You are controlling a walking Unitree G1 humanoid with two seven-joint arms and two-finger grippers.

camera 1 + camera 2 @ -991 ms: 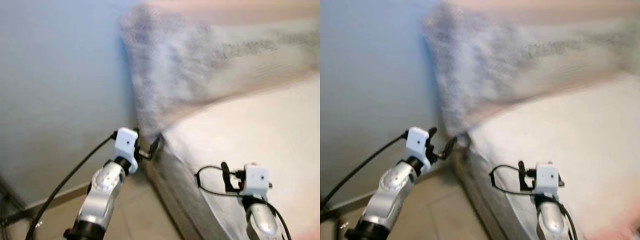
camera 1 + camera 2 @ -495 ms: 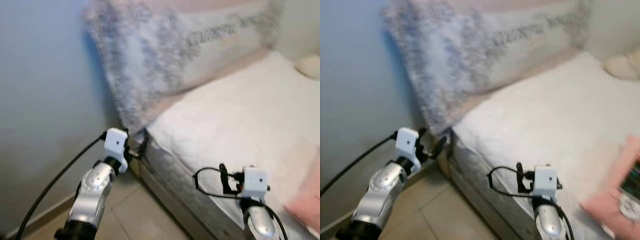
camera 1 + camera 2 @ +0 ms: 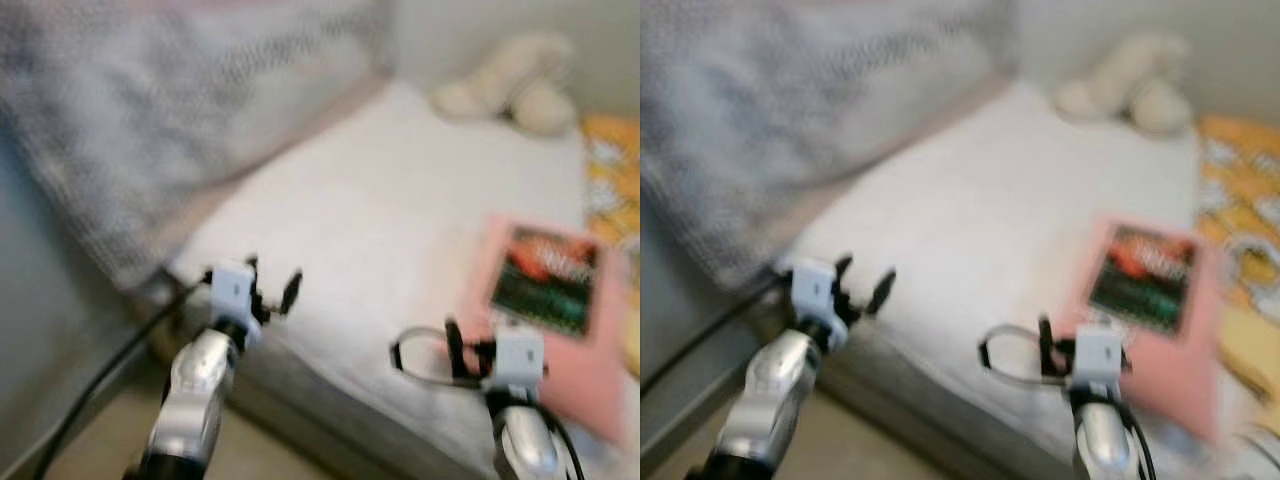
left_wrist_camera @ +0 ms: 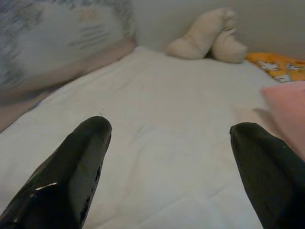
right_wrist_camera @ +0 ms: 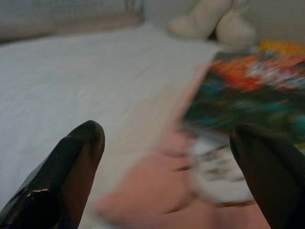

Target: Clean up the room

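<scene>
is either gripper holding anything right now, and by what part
Nothing is held. The left gripper hangs open over the white bed, and the right gripper is open in front of the pink cushion, not touching it.

You're facing a bed (image 3: 370,220). A pillow (image 3: 150,110) leans at its left end. A stuffed toy (image 3: 510,80) lies at the far side, a book (image 3: 545,285) on the bed to your right, and a patterned cloth (image 3: 612,170) beyond the book, near the toy.
</scene>
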